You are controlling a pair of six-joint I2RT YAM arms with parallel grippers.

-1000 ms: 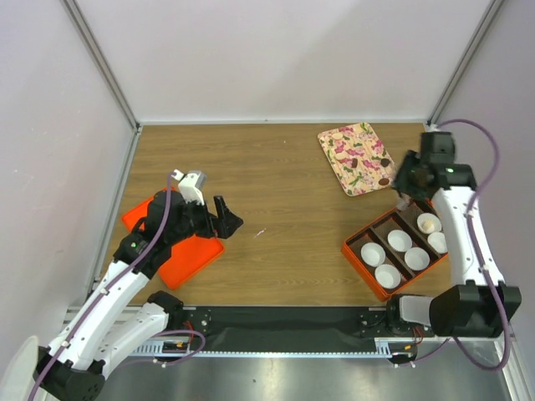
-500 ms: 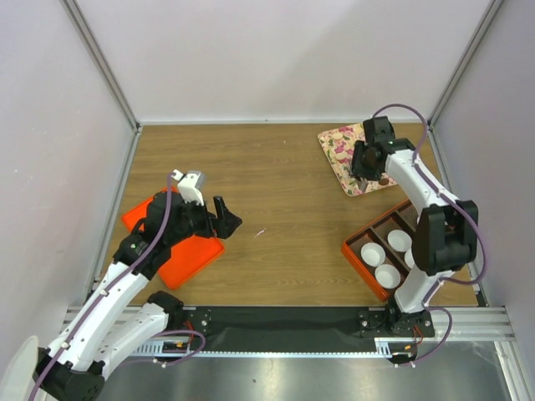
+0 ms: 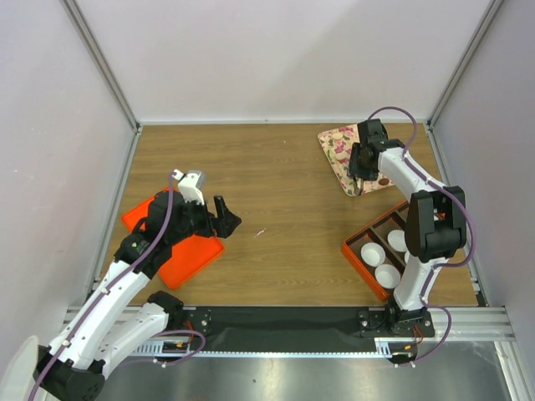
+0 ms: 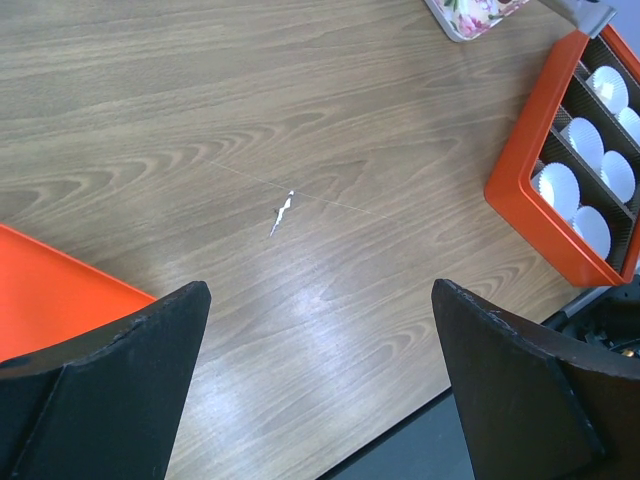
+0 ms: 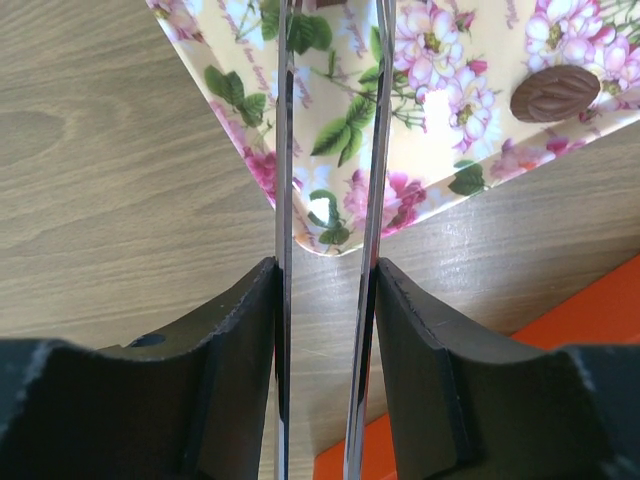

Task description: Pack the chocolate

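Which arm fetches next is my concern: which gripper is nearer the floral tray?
Right. The right gripper hangs over the floral tray near its front corner; the left gripper is far across the table, beside the flat orange tray.

Wooden table bears floral tray, divided orange box, flat orange tray.

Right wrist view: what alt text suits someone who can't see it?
Two thin metal blades of the right gripper, apart, reach over a corner of a flowered tray on the wooden table. An oval dark brown chocolate lies on the tray, clear of them.
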